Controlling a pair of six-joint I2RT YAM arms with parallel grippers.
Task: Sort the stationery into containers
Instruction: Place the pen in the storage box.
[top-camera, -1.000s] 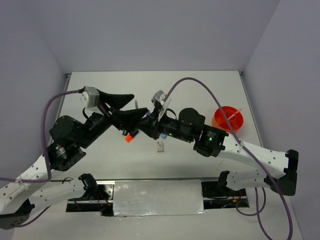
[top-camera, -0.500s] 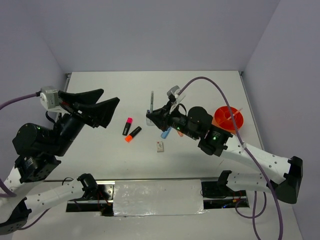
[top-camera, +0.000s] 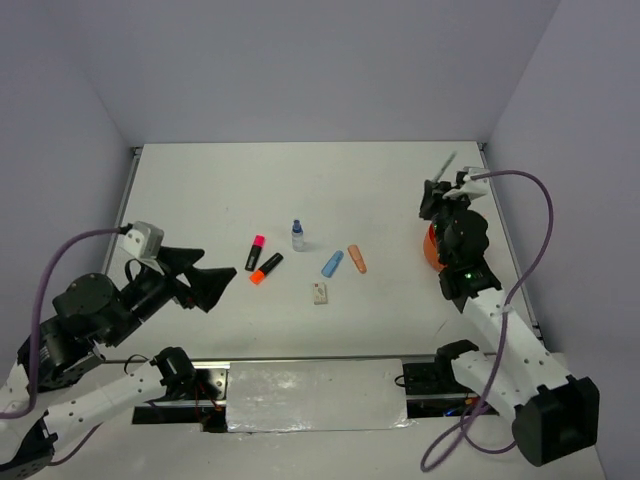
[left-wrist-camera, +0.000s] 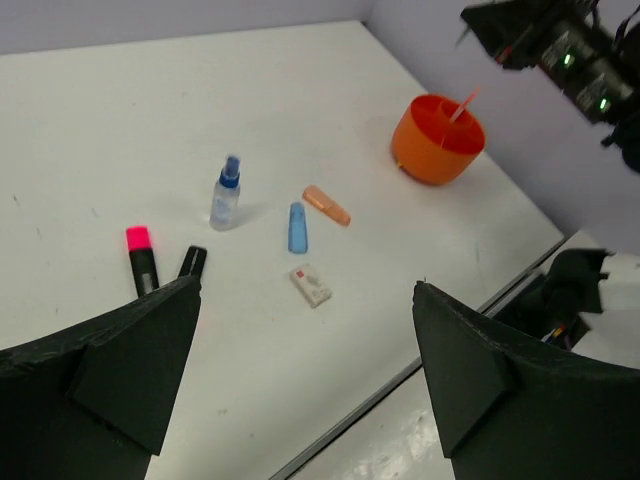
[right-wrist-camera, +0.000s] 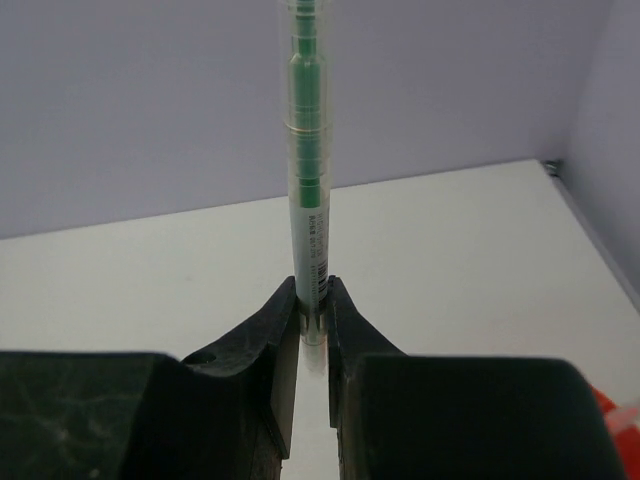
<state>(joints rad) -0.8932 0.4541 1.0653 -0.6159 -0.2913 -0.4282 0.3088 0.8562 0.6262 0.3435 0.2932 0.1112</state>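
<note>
Right wrist view shows your right tool (right-wrist-camera: 313, 300) pinching a clear pen (right-wrist-camera: 308, 150) with a green core, up by the orange bowl (left-wrist-camera: 437, 150). Your left tool (top-camera: 218, 265) hangs spread wide and empty over the bench (top-camera: 200, 190) at its near left. Two highlighters (top-camera: 255, 252), a bottle (left-wrist-camera: 226, 195), a blue marker (left-wrist-camera: 297, 227), a peach marker (left-wrist-camera: 326, 205) and a white block (left-wrist-camera: 311, 285) lie mid-bench.

I see bright, even overhead light on the white table (top-camera: 400, 190), with short soft shadows beside each item. In my left wrist view the near dark fingers (left-wrist-camera: 100, 370) look slightly soft-edged.
</note>
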